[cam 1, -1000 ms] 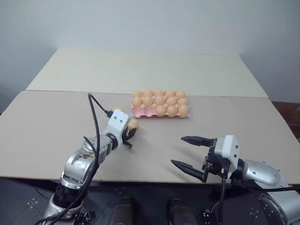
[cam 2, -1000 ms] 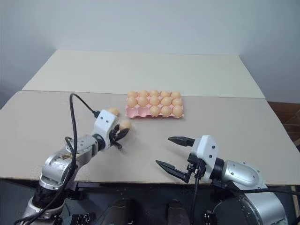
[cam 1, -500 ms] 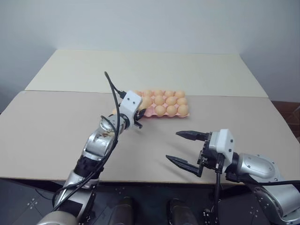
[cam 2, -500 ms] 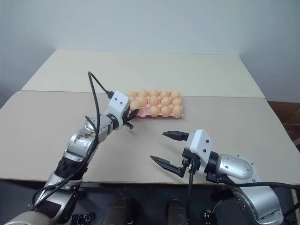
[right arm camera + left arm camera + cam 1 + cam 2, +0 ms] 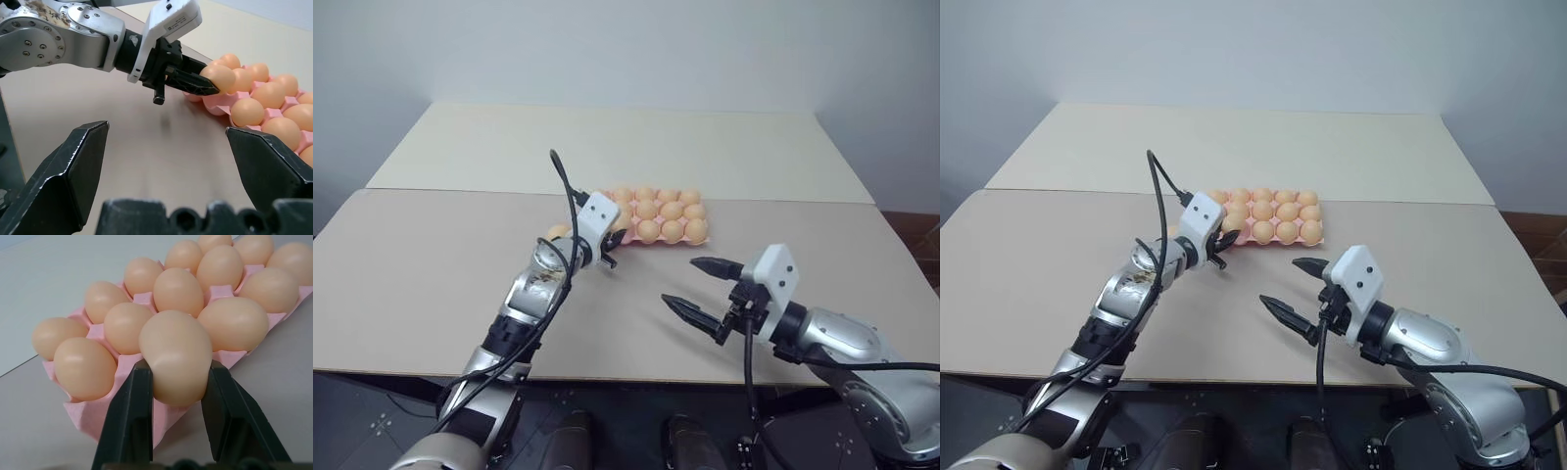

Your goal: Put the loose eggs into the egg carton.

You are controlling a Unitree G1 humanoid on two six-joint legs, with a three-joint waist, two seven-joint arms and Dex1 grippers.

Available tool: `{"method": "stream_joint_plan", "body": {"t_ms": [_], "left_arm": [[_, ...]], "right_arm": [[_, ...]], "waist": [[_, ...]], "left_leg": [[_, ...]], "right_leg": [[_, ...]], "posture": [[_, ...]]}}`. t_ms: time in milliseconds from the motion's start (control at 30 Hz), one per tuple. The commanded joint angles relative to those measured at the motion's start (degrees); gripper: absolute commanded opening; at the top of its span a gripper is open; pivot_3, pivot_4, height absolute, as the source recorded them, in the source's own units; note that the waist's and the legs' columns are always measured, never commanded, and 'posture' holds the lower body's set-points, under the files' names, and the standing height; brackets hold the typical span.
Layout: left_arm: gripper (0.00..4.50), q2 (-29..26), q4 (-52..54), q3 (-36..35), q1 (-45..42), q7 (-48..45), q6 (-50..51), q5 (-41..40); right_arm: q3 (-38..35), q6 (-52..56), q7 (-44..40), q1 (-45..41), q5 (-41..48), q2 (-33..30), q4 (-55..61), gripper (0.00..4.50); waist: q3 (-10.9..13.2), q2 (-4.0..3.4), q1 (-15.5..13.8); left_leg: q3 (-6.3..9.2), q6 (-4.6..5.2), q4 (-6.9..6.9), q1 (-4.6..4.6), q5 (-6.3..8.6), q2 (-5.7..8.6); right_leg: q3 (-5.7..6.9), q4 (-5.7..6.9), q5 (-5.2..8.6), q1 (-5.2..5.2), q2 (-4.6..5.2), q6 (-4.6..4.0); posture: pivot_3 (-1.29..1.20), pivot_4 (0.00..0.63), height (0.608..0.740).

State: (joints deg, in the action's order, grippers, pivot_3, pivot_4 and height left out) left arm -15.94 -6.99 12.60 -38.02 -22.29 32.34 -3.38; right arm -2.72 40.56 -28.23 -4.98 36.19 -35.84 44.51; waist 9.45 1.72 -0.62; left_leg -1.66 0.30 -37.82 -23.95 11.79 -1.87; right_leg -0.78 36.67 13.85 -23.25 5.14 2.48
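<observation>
Clenched on an egg (image 5: 177,355) over the egg carton's (image 5: 128,367) near-left corner, left gripper (image 5: 176,382) risks knocking seated eggs; right gripper (image 5: 705,289) gapes empty.

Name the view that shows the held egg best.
Left wrist view: the egg sits large between the left claw fingers, before the carton. Right wrist view shows it small, from the side; the eye views mostly hide it.
</observation>
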Motion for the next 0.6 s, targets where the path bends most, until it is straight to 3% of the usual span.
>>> {"method": "stream_joint_plan", "body": {"t_ms": [33, 133, 400, 600], "left_arm": [[1.06, 0.5, 0.7, -0.8, -0.7, -0.1, -1.8, 0.7], [1.06, 0.9, 0.3, -1.4, -0.7, -0.5, -1.5, 0.3], [3.58, 0.2, 4.0, -1.7, 0.5, -0.5, -1.2, 1.2], [3.58, -0.9, 12.2, -3.1, 3.0, 1.0, -0.6, 2.3]], "right_arm": [[-0.4, 0.4, 1.1, -1.0, 0.4, -0.1, 2.5, 4.50], [-0.2, 0.4, 1.0, -1.3, 0.7, -0.1, 2.4, 4.50], [0.1, -0.1, 0.7, -1.3, 0.2, -0.2, 2.0, 4.50], [0.7, -1.0, 0.3, -0.9, -0.8, -0.3, 1.9, 4.50]], "waist": [[0.0, 0.00, 0.0], [0.0, 0.00, 0.0], [0.0, 0.00, 0.0], [0.0, 0.00, 0.1]], "left_leg": [[0.00, 0.00, 0.00, 0.00, 0.00, 0.00], [0.00, 0.00, 0.00, 0.00, 0.00, 0.00], [0.00, 0.00, 0.00, 0.00, 0.00, 0.00], [0.02, 0.00, 0.00, -0.01, 0.00, -0.01]], "right_leg": [[0.00, 0.00, 0.00, 0.00, 0.00, 0.00], [0.00, -0.01, 0.00, 0.00, 0.00, 0.00], [0.00, 0.00, 0.00, 0.00, 0.00, 0.01], [0.00, 0.00, 0.00, 0.00, 0.00, 0.01]], "posture": [[0.00, 0.150, 0.740], [0.00, 0.150, 0.740], [0.00, 0.150, 0.740], [0.00, 0.150, 0.740]]}}
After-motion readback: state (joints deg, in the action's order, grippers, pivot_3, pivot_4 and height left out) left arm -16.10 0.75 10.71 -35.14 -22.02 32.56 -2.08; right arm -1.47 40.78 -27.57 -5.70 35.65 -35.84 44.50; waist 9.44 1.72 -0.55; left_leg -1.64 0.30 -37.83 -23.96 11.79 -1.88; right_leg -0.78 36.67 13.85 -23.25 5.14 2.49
